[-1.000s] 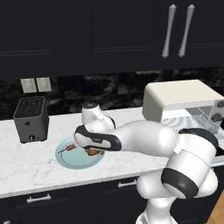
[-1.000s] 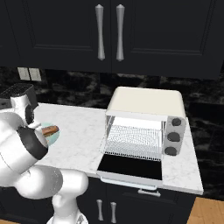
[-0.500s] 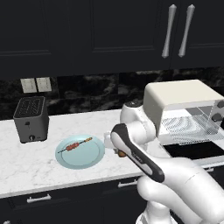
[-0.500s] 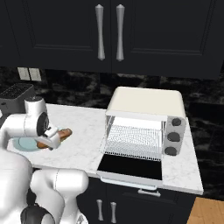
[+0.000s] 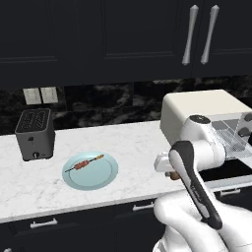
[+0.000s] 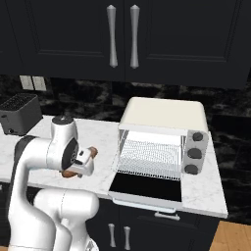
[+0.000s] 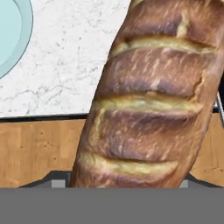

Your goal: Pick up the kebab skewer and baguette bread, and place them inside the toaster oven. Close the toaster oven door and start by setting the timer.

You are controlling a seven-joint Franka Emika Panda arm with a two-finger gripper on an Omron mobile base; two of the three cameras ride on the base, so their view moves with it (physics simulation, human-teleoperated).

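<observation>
One baguette bread [image 7: 148,96] in gripper [image 6: 81,164]; one kebab skewer [image 5: 87,163] plated.

Glossy white arm [image 5: 197,147], dark joint bands

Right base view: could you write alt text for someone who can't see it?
A white robot arm carries a baguette bread in its gripper above a marble counter. To its right a cream toaster oven stands with its toaster oven door folded down, wire rack bare.
</observation>
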